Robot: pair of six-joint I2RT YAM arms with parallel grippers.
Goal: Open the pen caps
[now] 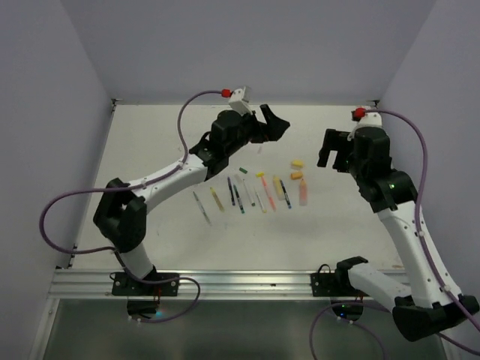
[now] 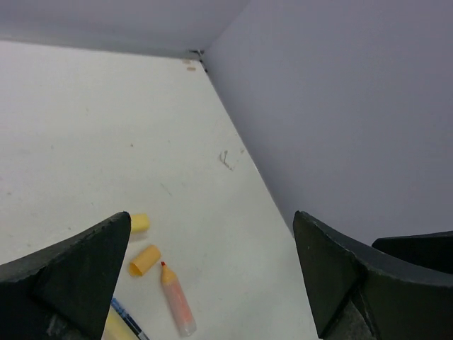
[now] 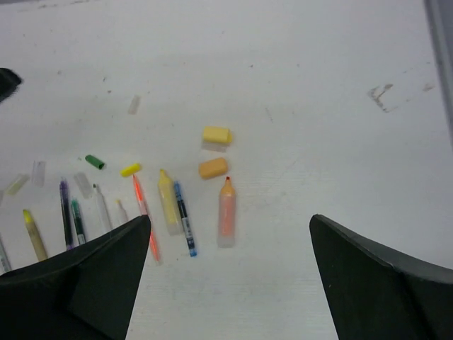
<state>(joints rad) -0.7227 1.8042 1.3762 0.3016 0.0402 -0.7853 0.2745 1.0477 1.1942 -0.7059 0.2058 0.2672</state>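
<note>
The pens (image 1: 247, 193) lie in a row mid-table, uncapped. At the row's right end are an orange highlighter (image 3: 226, 212), a blue pen (image 3: 184, 218) and a yellow highlighter (image 3: 168, 202). Loose pen caps lie just beyond them: a yellow one (image 3: 216, 135), an orange one (image 3: 213, 168), a small yellow one (image 3: 131, 169), a green one (image 3: 95, 162) and pale ones (image 3: 134, 104). My left gripper (image 1: 271, 121) hovers open beyond the row, nothing between its fingers. My right gripper (image 1: 334, 152) hangs open to the right of the caps, holding nothing.
White table boxed in by pale walls at the back (image 1: 247, 45) and both sides. The right wall (image 2: 340, 106) is close to the left gripper's view. A metal rail (image 1: 225, 281) runs along the near edge by the arm bases.
</note>
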